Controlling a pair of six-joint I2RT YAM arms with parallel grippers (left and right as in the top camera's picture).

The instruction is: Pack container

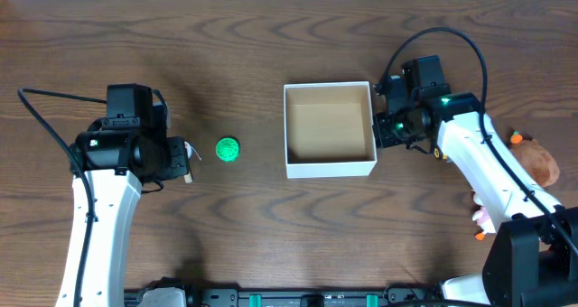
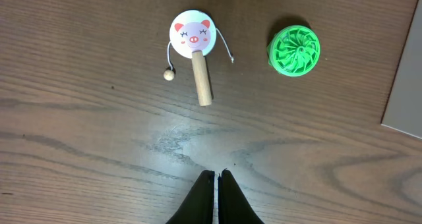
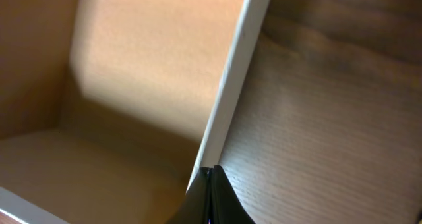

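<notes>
The container (image 1: 330,169) is a square shallow box with white walls and a tan inside, standing at the table's middle with nothing in it. My right gripper (image 1: 379,131) is shut and empty by its right wall; the right wrist view shows the white rim (image 3: 231,92) running into the closed fingertips (image 3: 210,171). My left gripper (image 1: 173,159) is shut and empty above the table at the left, its tips (image 2: 216,174) near a pig-faced hand drum (image 2: 193,33) with a wooden handle. A green ribbed ball (image 1: 228,149) lies between the drum and the box, and shows in the left wrist view (image 2: 294,51).
A brown and orange plush toy (image 1: 540,161) lies at the far right edge, with a small pink thing (image 1: 480,218) below it beside the right arm's base. The container's grey-looking wall (image 2: 405,85) shows at the right of the left wrist view.
</notes>
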